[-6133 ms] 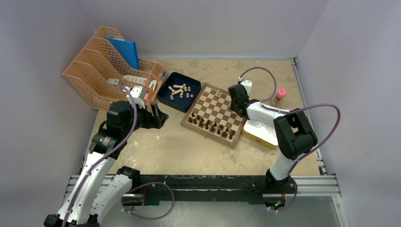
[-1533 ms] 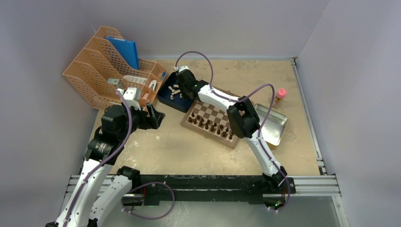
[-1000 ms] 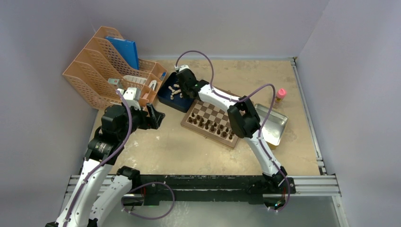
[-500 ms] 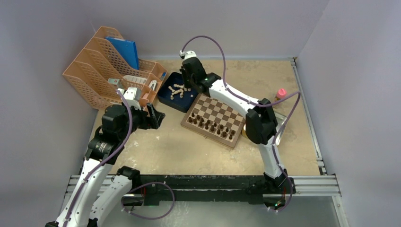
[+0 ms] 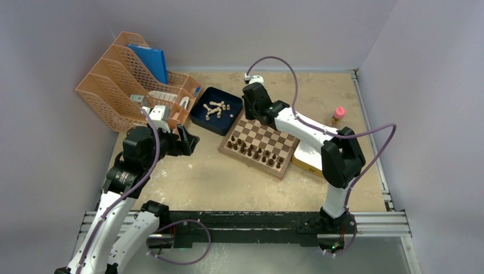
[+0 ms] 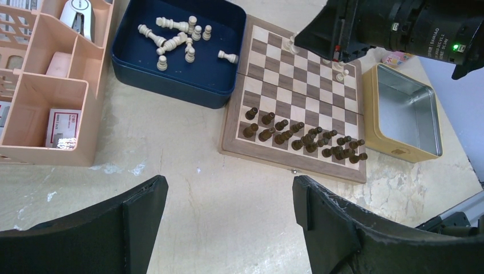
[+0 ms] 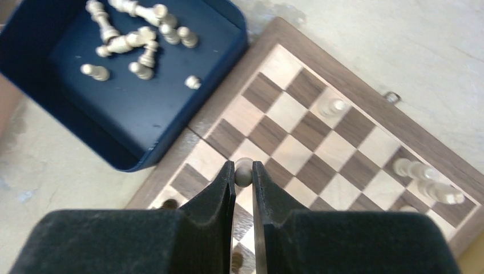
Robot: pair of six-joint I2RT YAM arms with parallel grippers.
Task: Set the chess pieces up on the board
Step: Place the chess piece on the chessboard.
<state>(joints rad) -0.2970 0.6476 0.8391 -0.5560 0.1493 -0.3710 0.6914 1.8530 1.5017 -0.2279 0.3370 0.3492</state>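
Observation:
The board [image 5: 259, 139] lies mid-table, also in the left wrist view [image 6: 297, 108] and the right wrist view [image 7: 319, 142]. Dark brown pieces [image 6: 302, 137] fill its near rows. Several light beige chess pieces [image 5: 216, 108] lie in the dark blue tray [image 7: 68, 114]; four more [image 7: 425, 171] stand on the board's far rows. My right gripper [image 7: 243, 171] is shut on a beige chess piece [image 7: 243, 170] above the board's far left part. My left gripper [image 6: 228, 194] is open and empty, held over bare table left of the board.
An orange desk organiser [image 5: 137, 80] stands at the back left beside the tray. A yellow-rimmed metal tin [image 6: 402, 114] sits right of the board. A small pink-capped bottle [image 5: 338, 114] stands at the far right.
My right gripper was down in the blue tray, then rose and swung right to over the board's far left part. The left arm has not moved.

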